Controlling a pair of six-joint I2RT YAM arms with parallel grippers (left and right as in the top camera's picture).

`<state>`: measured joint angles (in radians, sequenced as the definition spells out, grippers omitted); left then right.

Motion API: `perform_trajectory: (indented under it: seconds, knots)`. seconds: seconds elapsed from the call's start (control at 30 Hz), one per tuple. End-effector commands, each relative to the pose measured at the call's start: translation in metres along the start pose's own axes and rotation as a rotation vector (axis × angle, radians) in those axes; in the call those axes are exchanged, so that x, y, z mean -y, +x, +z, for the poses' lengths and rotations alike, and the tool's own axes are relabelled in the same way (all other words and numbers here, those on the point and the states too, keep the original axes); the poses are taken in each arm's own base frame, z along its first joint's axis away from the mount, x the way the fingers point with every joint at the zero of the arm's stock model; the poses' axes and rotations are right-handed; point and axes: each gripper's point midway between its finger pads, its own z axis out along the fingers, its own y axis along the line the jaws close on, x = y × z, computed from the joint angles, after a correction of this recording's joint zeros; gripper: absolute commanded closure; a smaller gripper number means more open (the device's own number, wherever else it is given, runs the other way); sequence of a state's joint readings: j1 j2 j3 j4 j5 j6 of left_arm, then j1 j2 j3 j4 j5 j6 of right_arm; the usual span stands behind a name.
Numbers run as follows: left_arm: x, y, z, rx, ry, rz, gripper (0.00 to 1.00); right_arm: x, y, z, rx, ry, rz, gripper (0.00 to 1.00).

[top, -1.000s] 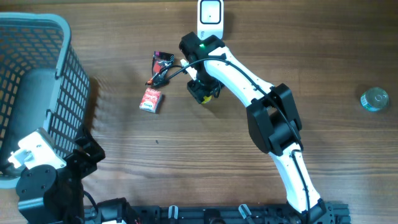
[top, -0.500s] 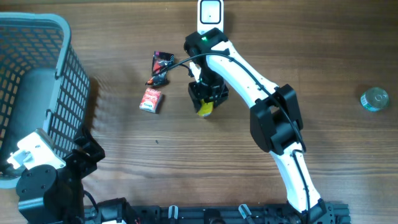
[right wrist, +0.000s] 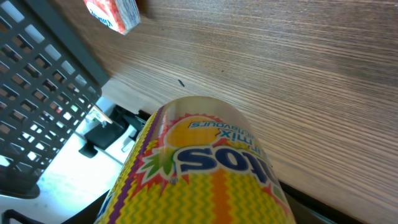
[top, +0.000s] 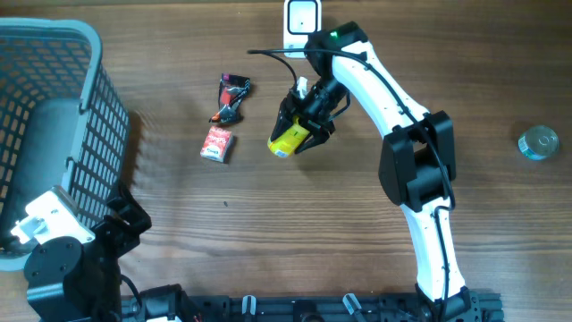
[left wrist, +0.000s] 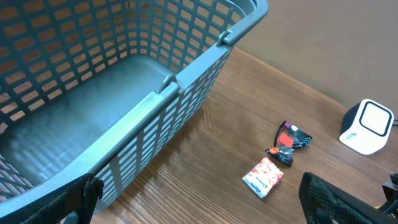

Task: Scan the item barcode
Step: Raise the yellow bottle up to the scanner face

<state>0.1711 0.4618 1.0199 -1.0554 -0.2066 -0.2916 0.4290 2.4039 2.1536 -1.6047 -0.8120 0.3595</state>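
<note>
Between the scanner and the loose packets: the right gripper point(top: 302, 128) is clamped on a yellow cylindrical canister point(top: 286, 143) with orange zigzag print, apparently held clear of the wooden tabletop point(top: 295, 233).
Canister attitude: tilted, with its free end pointing toward the basket side and the robot's base, away from the scanner.
Reason for that hold: my reading is that gripping one end leaves the printed wall bare, so that it can be turned toward the reading window.
Scanner: a small white box scanner point(top: 302, 20) with a rounded square window stands at the far edge of the table, just behind the right arm's wrist and close to the canister, but not facing it.
Barcode: not visible in any view (the right wrist camera shows only brand lettering, upside down).
Left gripper point(left wrist: 199, 193): its jaws are spread wide and hold nothing. It is parked beside the grey plastic lattice basket point(top: 107, 98), well out of the working arm's way.
Other goods: a flat red packet point(top: 215, 144) and a crinkled black-and-red wrapper point(top: 231, 97) lie on the table between basket and canister, apart from both.
Far right: a small clear round object point(top: 539, 142), too small to identify.
Step in hand: presenting the canister. It probably needs rotating until the code faces the window.
</note>
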Motion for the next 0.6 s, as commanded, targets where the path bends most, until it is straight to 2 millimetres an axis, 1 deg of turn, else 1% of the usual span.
perform_trajectory:
  seconds: [0.0, 0.17, 0.2, 0.23, 0.27, 0.3, 0.37, 0.47, 0.53, 0.57]
  knots:
    - [0.003, 0.002, 0.001, -0.012, 0.017, -0.009, 0.00, -0.014, 0.004, -0.005, -0.003, -0.053, -0.010, 0.48]
    - [0.003, 0.002, 0.001, -0.012, 0.017, -0.009, 0.00, -0.014, 0.003, -0.005, -0.002, -0.050, -0.013, 0.49]
    - [0.003, 0.002, 0.001, -0.012, 0.017, -0.009, 0.00, -0.008, 0.001, -0.005, 0.012, -0.017, -0.012, 0.49]
    - [0.003, 0.002, 0.001, -0.012, 0.017, -0.009, 0.00, 0.007, -0.006, -0.007, 0.048, 0.063, -0.011, 0.49]
    - [0.003, 0.002, 0.001, -0.012, 0.017, -0.009, 0.00, 0.023, -0.017, -0.011, 0.100, 0.151, -0.019, 0.49]
    - [0.003, 0.003, 0.001, -0.013, 0.017, -0.009, 0.00, 0.033, -0.033, -0.017, 0.170, 0.217, -0.046, 0.49]
    - [0.003, 0.003, 0.001, -0.013, 0.017, -0.009, 0.00, 0.036, -0.056, -0.024, 0.261, 0.248, -0.091, 0.51]
    - [0.003, 0.003, 0.001, -0.013, 0.017, -0.009, 0.00, 0.021, -0.089, -0.035, 0.389, 0.207, -0.204, 0.51]
    - [0.003, 0.002, 0.001, -0.012, 0.017, -0.009, 0.00, 0.003, -0.118, -0.050, 0.513, 0.182, -0.346, 0.51]
    - [0.003, 0.002, 0.001, -0.012, 0.017, -0.009, 0.00, 0.000, -0.127, -0.056, 0.560, 0.194, -0.383, 0.51]
